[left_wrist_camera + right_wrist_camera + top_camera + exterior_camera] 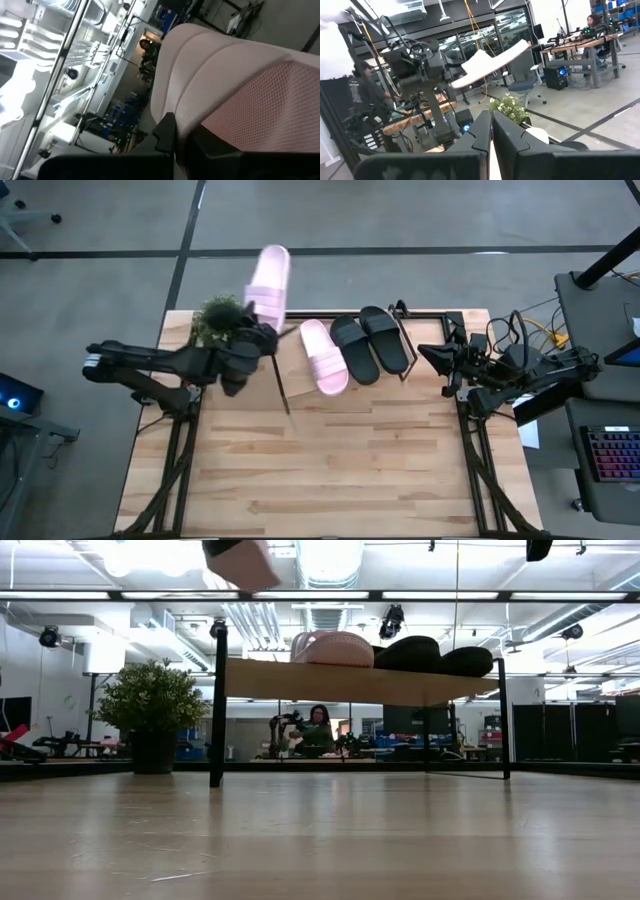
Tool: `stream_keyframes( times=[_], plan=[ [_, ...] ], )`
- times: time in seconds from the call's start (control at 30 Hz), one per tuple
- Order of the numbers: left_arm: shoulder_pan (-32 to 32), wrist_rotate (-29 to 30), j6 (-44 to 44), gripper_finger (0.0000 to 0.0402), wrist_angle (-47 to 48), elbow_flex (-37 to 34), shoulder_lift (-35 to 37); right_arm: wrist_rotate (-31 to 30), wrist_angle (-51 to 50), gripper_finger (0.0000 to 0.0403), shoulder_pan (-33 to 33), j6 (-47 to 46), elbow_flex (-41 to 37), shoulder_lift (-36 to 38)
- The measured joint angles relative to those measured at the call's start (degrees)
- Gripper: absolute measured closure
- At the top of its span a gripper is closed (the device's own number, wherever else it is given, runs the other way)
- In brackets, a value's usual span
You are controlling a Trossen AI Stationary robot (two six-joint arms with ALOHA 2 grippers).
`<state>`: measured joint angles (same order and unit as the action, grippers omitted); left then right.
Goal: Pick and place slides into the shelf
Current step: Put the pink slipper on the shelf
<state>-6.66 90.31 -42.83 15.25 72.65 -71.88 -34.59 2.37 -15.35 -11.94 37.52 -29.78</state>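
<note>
A pale pink slide is held up above the table's far left, with my left gripper shut on it; the low view shows it high over the shelf. The shelf, a light wood board on a black rod frame, carries another pink slide and two black slides, lying side by side on their soles. At the table's right my right gripper hangs shut on nothing. My left gripper pinches the pink slide's near end between its two fingers. The fingers come level from the table's near-left side and lie along the slide. The slide sticks out past them toward the far edge, lifted clear of shelf and table.
A potted green plant stands at the far left corner, close beside my left gripper and left of the shelf. The shelf's left part is bare. The wooden tabletop stretches in front of the shelf. Beyond the table people sit at desks.
</note>
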Motion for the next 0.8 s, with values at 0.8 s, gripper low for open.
stream_keyframes(
  times=[0.8],
  plan=[
    [-8.7,-0.2,-1.2,0.0402,-22.5,3.8,-18.3,0.7,-0.1,0.0394,0.0,-1.0,0.0,0.0]
  ],
)
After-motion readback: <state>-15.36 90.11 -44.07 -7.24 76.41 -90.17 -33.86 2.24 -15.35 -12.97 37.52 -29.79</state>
